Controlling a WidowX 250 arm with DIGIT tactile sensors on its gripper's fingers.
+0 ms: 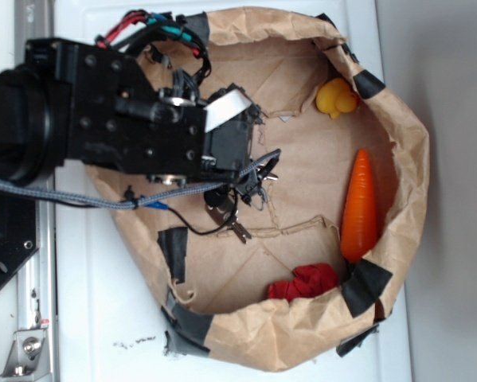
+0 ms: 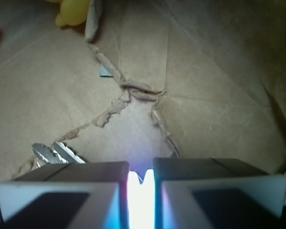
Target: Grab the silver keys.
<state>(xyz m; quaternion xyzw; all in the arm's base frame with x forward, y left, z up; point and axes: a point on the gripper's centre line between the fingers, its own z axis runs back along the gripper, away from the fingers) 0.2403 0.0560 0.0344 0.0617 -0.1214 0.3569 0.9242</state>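
The silver keys lie fanned out on the brown paper floor, just under my black gripper. In the wrist view, two key blades stick out past my left finger. A bright, shiny piece of metal fills the narrow gap in my gripper. The jaws stand nearly together, pinching that metal. The rest of the bunch is hidden behind the fingers.
A brown paper bag with a rolled rim and black tape patches forms a bowl around everything. In it lie an orange carrot at the right, a yellow toy duck at the back, and a red cloth in front. The floor paper is torn.
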